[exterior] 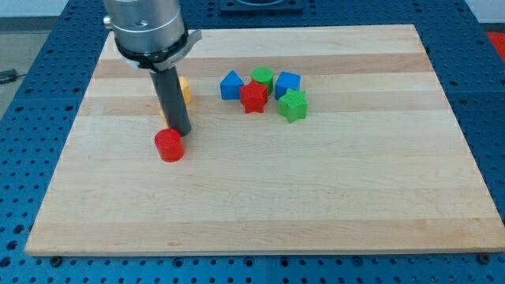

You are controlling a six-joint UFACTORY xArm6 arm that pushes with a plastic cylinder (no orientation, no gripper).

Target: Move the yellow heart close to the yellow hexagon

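My tip is down on the wooden board, left of centre. The yellow hexagon shows only as a sliver at the rod's right edge, higher in the view than the tip. The yellow heart is almost wholly hidden behind the rod; a thin yellow edge shows at the rod's left side. A red cylinder lies just below and left of the tip, touching or nearly touching it.
A cluster lies to the view's right of the rod: a blue triangle, a green cylinder, a blue cube, a red star and a green star.
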